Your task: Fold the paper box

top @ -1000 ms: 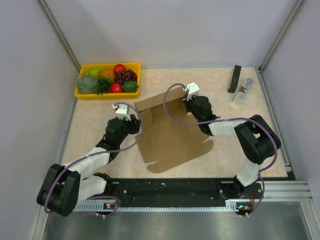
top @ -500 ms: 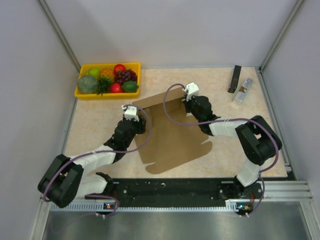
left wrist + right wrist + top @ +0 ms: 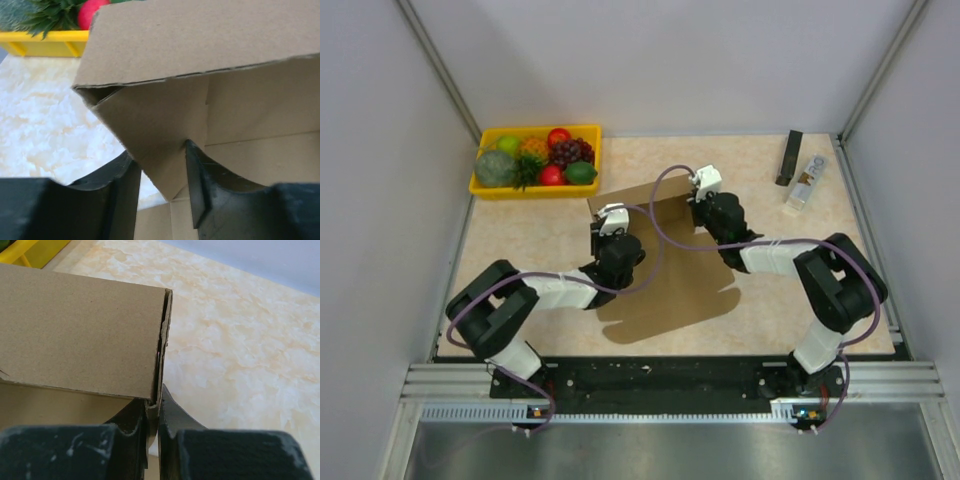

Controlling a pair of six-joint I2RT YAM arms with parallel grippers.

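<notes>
Roughly a third of the way along, judging by the shapes. Paper box [image 3: 670, 285] of plain brown corrugated cardboard lying near the middle of the pale marbled desk [image 3: 510, 240], between the two arms and close to the yellow plastic tray [image 3: 530, 192] of fruit, though apart from it.

Done so far, as far as can be seen: far wall [image 3: 640, 200] lifted upright along its crease, and at its left end a small corner tab [image 3: 150, 125] turned inward at an angle.

Right pincer [image 3: 156, 397] pressed together on the right-hand end of that raised wall, pinching the cardboard edge and apparently steadying it. Left pincer [image 3: 161, 150] half spread, astride the angled corner tab, one finger on each side; gripping it or merely flanking it, impossible to tell.

Left to do, probably the larger share: near panel and its scalloped front edge flat on the desk, no side walls standing, nothing tucked or locked. Likely needed next: tab pushed fully square against the base, side walls raised over it, the same at the right end, then the remaining flaps folded in to close the shape.
</notes>
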